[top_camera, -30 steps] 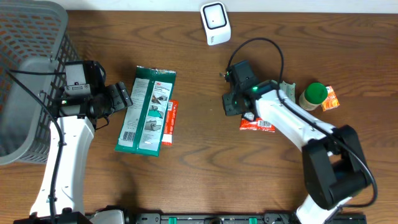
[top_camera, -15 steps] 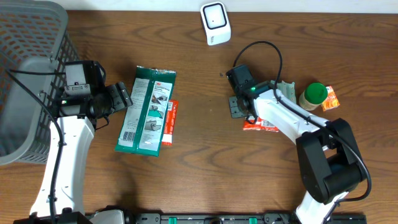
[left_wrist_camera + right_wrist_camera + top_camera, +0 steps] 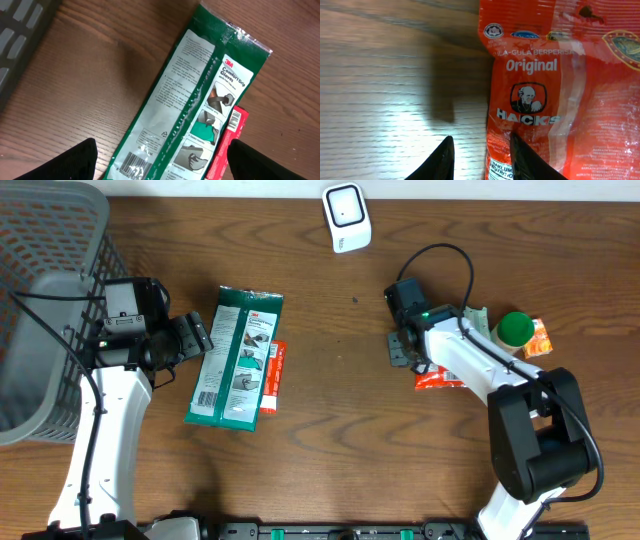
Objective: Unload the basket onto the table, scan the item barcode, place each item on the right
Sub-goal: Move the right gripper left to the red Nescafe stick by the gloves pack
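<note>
Dark wood-grain tabletop (image 3: 330,430), a grey wire basket (image 3: 60,220) at its far left and a white barcode scanner (image 3: 346,216) at far centre. The red Hacks candy bag (image 3: 545,90) lies flat at right. The right gripper (image 3: 480,150) straddles its left edge; whether it pinches, I cannot tell. The left gripper (image 3: 162,160) is spread wide and empty over a green 3M gloves packet (image 3: 200,100).

Basket (image 3: 45,240) at the bench's (image 3: 330,450) left edge, glove packet (image 3: 235,355) right of it, slim packet (image 3: 274,377) touching its right side, scanner (image 3: 346,217) back centre, candy bag (image 3: 440,380) at right, bottle (image 3: 512,330) and sachet (image 3: 537,338) beyond.
</note>
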`<state>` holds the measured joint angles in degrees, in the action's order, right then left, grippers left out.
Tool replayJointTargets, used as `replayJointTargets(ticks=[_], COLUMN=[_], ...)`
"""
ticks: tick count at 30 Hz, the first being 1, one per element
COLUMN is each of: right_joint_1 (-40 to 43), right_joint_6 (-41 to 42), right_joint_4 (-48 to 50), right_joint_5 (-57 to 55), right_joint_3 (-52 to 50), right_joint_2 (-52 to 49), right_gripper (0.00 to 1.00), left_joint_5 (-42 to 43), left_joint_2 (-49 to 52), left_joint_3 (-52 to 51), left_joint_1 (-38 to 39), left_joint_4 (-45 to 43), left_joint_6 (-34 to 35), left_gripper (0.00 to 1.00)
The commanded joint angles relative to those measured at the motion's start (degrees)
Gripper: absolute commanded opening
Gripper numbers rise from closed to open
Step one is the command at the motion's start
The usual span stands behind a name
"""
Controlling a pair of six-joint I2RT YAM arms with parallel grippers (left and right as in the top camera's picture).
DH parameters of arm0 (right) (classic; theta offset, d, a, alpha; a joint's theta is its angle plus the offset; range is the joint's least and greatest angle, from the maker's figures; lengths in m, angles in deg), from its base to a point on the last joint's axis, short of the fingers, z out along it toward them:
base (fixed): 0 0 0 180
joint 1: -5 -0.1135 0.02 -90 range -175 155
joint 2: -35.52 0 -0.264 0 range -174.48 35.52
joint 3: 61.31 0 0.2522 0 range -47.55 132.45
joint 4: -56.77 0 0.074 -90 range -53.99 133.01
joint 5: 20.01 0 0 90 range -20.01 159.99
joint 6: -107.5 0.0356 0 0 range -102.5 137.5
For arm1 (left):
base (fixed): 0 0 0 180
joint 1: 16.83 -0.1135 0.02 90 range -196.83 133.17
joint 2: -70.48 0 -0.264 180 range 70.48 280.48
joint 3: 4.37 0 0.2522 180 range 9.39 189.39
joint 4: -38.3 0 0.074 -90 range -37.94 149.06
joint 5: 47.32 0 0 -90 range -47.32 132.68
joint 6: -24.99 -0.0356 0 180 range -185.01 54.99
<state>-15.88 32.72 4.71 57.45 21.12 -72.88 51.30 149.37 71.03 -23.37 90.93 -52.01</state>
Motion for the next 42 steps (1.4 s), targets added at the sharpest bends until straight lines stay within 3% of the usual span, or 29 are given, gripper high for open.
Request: replayJointTargets(ticks=[1, 11, 15, 18, 23, 30, 33, 42], right_joint_1=[2.19, 2.1, 0.81, -1.62, -7.78, -19.32, -23.71, -33.81], right_joint_6=[-2.12, -2.47, -2.45, -2.25, 6.64, 22.23, 26.25, 27.19], right_joint_4=[-0.55, -0.76, -0.74, 1.86, 6.14, 13.16, 16.72, 23.56], right_joint_5=[-2.4, 4.37, 12.96, 24.33, 27.85, 17.44, 10.32, -5.64], right_joint_3=[-0.15, 0.83, 2.12, 2.38, 2.38, 2.91, 2.91, 2.91], right_joint_2=[-0.5, 0.55, 2.95, 4.44, 4.57, 4.48, 4.15, 0.28], right_gripper=[0.32, 0.36, 0.45, 0.45, 0.42, 0.4, 0.43, 0.39], left_joint_5=[-0.55, -0.55, -0.55, -0.55, -0.55, -0.55, -0.55, -0.55], left_joint_2=[0.09, 0.09, 0.09, 0.09, 0.09, 0.09, 0.09, 0.09], left_joint_3=[0.31, 0.31, 0.31, 0.31, 0.31, 0.31, 0.31, 0.31], left_joint_1=[-0.13, -0.13, -0.13, -0.13, -0.13, -0.13, -0.13, -0.13], left_joint_4=[0.11, 0.11, 0.11, 0.11, 0.11, 0.11, 0.11, 0.11], left_joint_6=[-1.18, -1.18, -1.18, -1.18, -1.18, -1.18, -1.18, -1.18], left_gripper=[0.84, 0.84, 0.84, 0.84, 0.84, 0.84, 0.84, 0.84])
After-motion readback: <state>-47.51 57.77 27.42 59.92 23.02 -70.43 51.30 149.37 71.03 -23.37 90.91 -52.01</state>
